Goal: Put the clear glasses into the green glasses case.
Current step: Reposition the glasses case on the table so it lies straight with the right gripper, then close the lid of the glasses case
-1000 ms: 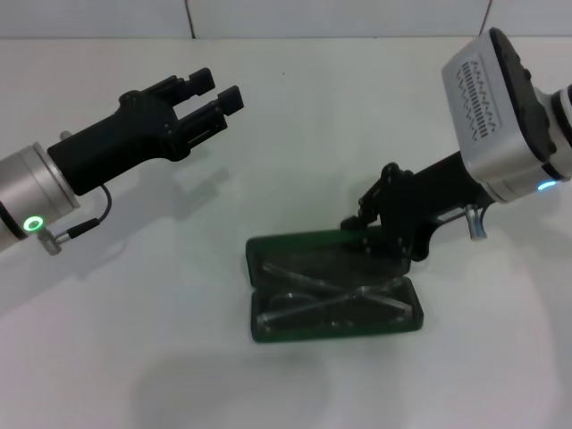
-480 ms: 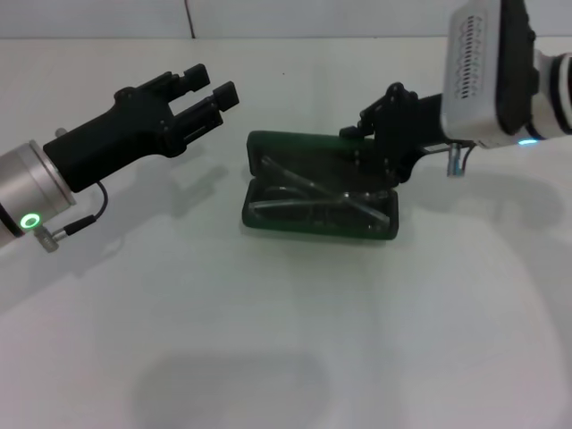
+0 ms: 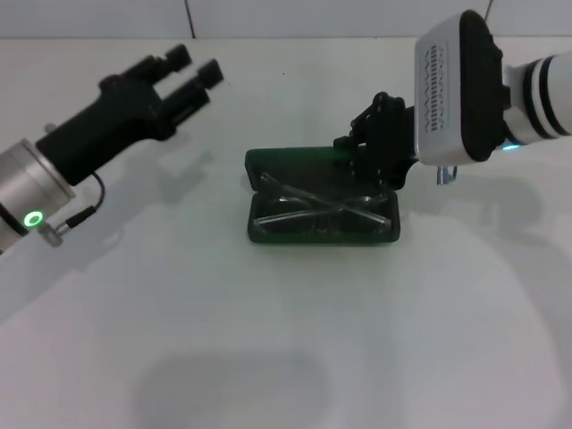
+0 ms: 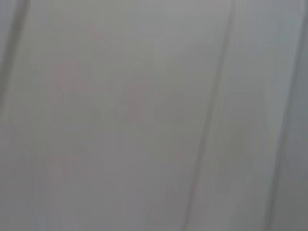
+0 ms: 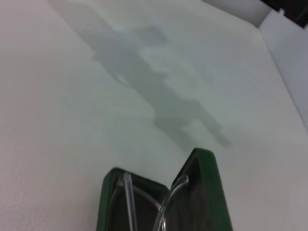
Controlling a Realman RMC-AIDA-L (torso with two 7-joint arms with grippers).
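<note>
The green glasses case (image 3: 322,207) sits open a little above the middle of the head view, its long axis running left to right across the frame, and the clear glasses (image 3: 323,208) already lie inside it with their thin arms crossed over the dark lining. In the right wrist view the case (image 5: 199,192) rises from the bottom edge with the glasses (image 5: 166,204) resting in it, one half propped up at an angle. The right gripper (image 3: 374,147) is by far the nearer one: it sits at the case's upper right corner, right on the back edge where the raised half stands, coming in from the right side of the frame. Its black fingers are bunched against that edge, but whether they pinch the rim or merely press on it I cannot tell. The left gripper (image 3: 189,75) hangs well apart in the upper left of the frame, its two fingers partly open and holding nothing. What remains, I judge, is folding the raised half forward and down over the glasses, a move across the case's short axis.
</note>
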